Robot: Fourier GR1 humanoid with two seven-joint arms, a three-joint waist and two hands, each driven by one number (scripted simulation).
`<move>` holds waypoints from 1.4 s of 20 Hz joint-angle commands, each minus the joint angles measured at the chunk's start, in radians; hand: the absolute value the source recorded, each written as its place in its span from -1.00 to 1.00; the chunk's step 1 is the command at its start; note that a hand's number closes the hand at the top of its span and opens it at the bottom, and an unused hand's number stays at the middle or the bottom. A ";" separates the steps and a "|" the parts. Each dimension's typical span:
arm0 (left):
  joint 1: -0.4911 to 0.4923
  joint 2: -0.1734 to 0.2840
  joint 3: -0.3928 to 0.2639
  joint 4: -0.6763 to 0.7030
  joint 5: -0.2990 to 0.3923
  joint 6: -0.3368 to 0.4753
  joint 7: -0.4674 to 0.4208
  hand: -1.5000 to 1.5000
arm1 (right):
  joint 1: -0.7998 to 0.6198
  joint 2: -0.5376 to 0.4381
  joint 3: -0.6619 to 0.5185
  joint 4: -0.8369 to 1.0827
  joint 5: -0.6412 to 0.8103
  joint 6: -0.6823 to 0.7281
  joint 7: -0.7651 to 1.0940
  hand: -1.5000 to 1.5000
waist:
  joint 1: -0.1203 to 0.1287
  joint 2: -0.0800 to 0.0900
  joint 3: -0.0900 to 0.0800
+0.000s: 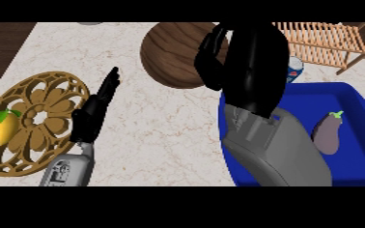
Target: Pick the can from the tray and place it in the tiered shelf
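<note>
Right hand [246,63] up close, empty, raised beside the can [295,70] at the blue tray's [351,96] far edge. Left hand [94,110] rests open by the trivet [43,121]. Eggplant [327,134] stays in the tray.

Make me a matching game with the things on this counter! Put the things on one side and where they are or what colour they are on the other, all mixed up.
Things:
1. eggplant
2. can
3. left hand
4. mango

Places and colours:
A. beside the right hand, white and blue
B. on the carved wooden trivet
C. purple, lying in the blue tray
D. open over the marble counter, fingers straight

Pairs: 1-C, 2-A, 3-D, 4-B
</note>
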 commanded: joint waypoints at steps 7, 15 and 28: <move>0.041 0.030 0.028 -0.026 0.024 -0.027 -0.008 0.00 | -0.209 -0.055 -0.197 0.007 0.129 0.217 0.101 1.00 | -0.001 0.001 0.000; 0.019 0.020 0.027 0.003 0.018 -0.028 -0.032 0.00 | -0.312 -0.121 -0.354 0.124 0.136 0.201 -0.011 1.00 | 0.002 0.004 0.000; -0.002 0.008 0.013 -0.059 -0.007 -0.010 0.033 0.00 | -0.353 -0.272 -0.436 0.344 0.173 0.099 -0.208 1.00 | 0.009 0.006 0.001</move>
